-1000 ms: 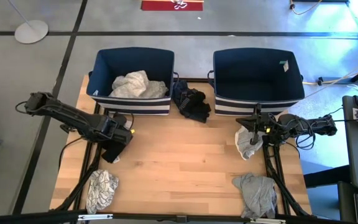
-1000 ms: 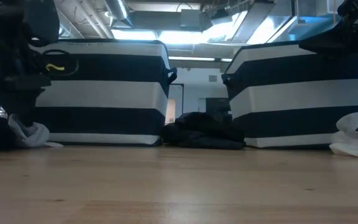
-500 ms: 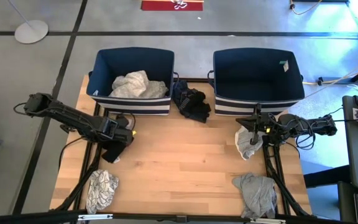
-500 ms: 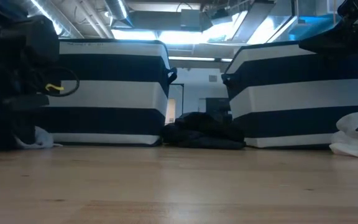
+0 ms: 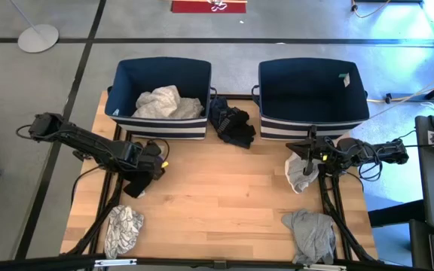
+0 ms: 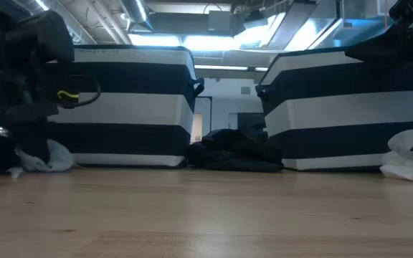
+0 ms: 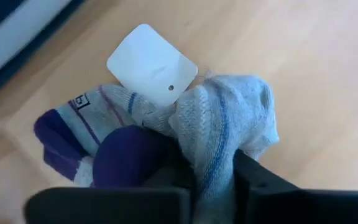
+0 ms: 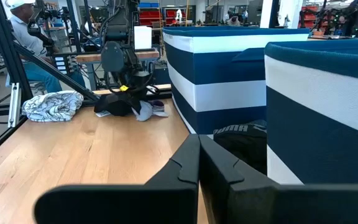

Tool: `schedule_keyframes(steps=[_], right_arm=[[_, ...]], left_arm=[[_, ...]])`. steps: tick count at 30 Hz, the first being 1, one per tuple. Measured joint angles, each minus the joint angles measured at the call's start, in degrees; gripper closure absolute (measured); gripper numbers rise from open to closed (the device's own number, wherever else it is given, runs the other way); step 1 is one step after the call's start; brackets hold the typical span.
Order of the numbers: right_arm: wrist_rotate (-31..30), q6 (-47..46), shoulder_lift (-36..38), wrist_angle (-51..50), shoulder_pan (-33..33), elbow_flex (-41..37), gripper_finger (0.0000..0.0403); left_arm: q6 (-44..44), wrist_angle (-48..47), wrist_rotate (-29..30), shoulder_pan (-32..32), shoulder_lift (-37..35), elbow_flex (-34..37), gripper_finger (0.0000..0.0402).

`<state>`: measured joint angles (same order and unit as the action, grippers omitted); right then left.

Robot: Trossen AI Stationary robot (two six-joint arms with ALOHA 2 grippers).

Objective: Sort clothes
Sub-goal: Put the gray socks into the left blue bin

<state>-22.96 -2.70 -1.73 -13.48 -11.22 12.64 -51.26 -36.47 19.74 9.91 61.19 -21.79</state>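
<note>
While left gripper [image 7: 213,177] jaws clamp sock [image 7: 216,118]; right gripper [image 8: 199,163] jaws together | bins [image 5: 160,75]: two

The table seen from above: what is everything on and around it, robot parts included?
Bins: two, navy with striped bases, far edge of table.
Pale garment: one, cream-white, inside left bin.
Dark garment: one, black, between the bins.
White garment: one, below the right arm's fingers.
Grey garment: one, near right corner.
Patterned garment: one, grey-white, near left corner.
Sock: one, grey with purple toe and white tag, pinched by the left fingers.
Table: one, light wood.
Left gripper: fingers closed on the sock.
Right gripper: fingers shut, empty.
</note>
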Motion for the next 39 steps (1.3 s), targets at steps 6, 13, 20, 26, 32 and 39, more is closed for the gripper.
schedule_keyframes(steps=[6,13,20,26,32,39], right_arm=[[0.00,0.00,0.00,0.01,0.00,0.00,0.0395],[0.00,0.01,0.01,0.01,0.01,0.00,0.0395],[0.00,0.02,-0.01,0.01,0.02,0.00,0.0395],[0.00,0.02,0.00,0.01,0.02,0.00,0.0395],[0.00,0.03,-0.01,0.03,0.02,0.00,0.0395],[0.00,0.04,-0.01,0.05,0.00,0.00,0.0395]], left_arm=[[6.61,4.46,-1.45,0.24,0.11,-4.06,0.0386],[15.71,10.72,-4.70,0.68,0.09,-11.84,0.0375],[23.92,10.47,-4.73,2.25,0.09,-21.97,0.0381],[30.96,9.79,-4.50,1.92,0.09,-29.58,0.0373],[36.58,5.22,-0.26,0.00,0.07,-38.49,0.0374],[45.68,3.68,8.78,-3.18,0.04,-45.89,0.0372]])
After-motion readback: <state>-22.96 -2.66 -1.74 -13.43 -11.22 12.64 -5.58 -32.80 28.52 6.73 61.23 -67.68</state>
